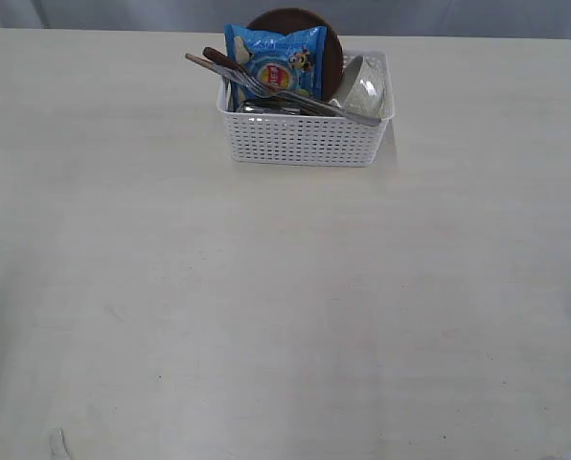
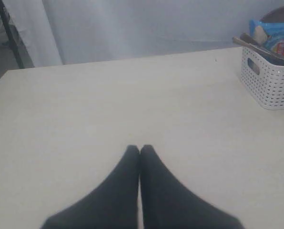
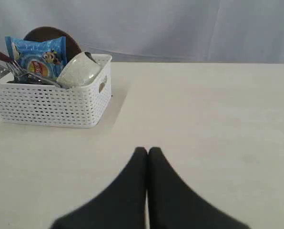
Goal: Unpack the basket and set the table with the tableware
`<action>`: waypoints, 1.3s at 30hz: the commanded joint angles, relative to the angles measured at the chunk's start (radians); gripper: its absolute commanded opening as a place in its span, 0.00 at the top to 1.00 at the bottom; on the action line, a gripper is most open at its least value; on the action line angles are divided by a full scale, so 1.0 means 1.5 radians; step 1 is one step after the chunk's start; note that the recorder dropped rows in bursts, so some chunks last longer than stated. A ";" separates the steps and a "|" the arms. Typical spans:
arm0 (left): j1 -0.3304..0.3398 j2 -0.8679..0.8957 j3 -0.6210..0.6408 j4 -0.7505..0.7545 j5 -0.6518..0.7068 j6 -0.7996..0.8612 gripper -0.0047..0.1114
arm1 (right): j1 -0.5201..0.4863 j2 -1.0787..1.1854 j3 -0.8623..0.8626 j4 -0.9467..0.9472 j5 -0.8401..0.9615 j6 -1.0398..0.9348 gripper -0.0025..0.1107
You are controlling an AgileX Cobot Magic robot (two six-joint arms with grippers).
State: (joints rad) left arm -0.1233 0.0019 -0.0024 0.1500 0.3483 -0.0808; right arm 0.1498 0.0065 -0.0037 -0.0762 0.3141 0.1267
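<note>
The white perforated plastic basket [image 1: 305, 139] sits fully packed at the far middle of the pale cream table [image 1: 266, 316], well clear of the left gripper [image 2: 140, 149] and right gripper [image 3: 147, 150], both pinched together and empty, so I'd spread one wide first and lift the topmost steel fork [image 1: 314, 102].

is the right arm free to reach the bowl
Probably yes: the bowl lies uncovered at the basket's end on that arm's side, with bare table up to the shut right gripper; cutlery beside it might crowd the grasp.
</note>
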 commanded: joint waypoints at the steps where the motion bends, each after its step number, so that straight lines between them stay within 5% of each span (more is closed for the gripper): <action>1: -0.003 -0.001 0.002 -0.001 0.000 -0.002 0.96 | 0.002 -0.004 0.002 0.005 -0.132 -0.002 0.98; 15: -0.003 -0.001 0.002 -0.001 0.000 -0.002 0.96 | 0.002 -0.004 0.001 0.065 -0.577 0.017 0.98; 25: -0.003 -0.001 0.002 0.003 0.000 -0.002 0.96 | 0.002 0.098 -0.294 0.090 -0.274 -0.001 0.98; 39: -0.003 -0.001 0.002 0.003 0.000 -0.002 0.96 | 0.065 0.786 -0.780 0.105 0.336 -0.073 0.98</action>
State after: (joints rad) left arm -0.1233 0.0019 -0.0024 0.1500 0.3483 -0.0808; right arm 0.2155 1.0081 -1.0693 0.0709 0.6178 0.0604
